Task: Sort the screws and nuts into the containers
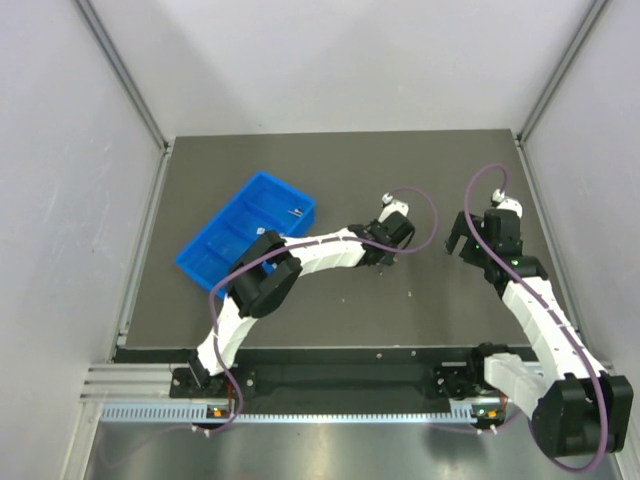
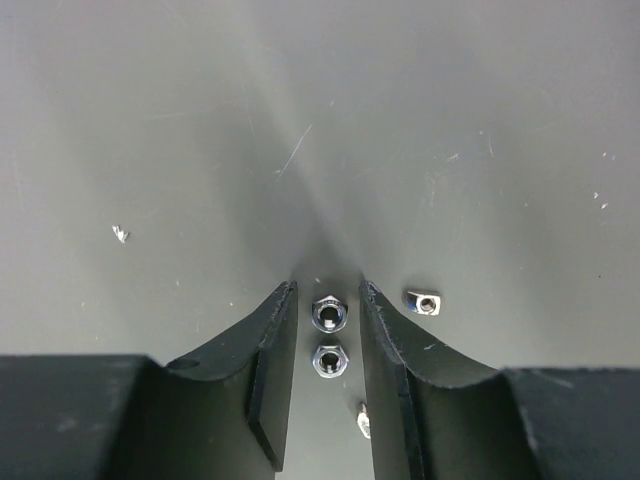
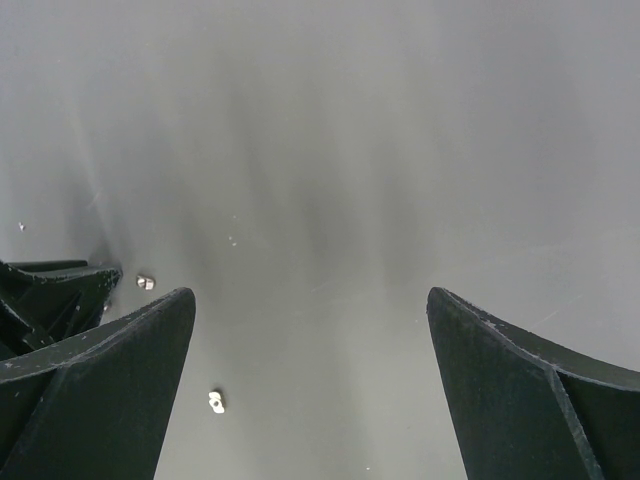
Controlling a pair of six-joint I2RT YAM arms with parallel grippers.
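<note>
The left end effector (image 2: 329, 287) sits low over the dark worktop (image 2: 300, 100). Its fingers (image 2: 268, 350) are drawn narrow but not pressed together, and a slim gap shows on either side of the two hex nuts (image 2: 329, 316) between them. These nuts lie flat on the worktop, one behind the other, and touch neither finger. A squarish nut (image 2: 422, 301) lies just outside the finger on the right of the wrist view, close beside its tip. Further back in the gap, against that same finger, is a small silver piece (image 2: 364, 421), too cut off to name.

The right end effector (image 3: 310, 300) is spread wide and grips nothing. In the overhead view it is above the worktop, near the left one and on its right. A loose nut (image 3: 146, 282) lies just outside its left fingertip, and a second loose nut (image 3: 214, 401) just inside that finger.

The blue tray (image 1: 224, 218) lies well apart to the left of both end effectors, beyond the left arm's elbow. The tiny silver bits (image 1: 296, 212) in its far-end compartment are too small to tell apart
</note>
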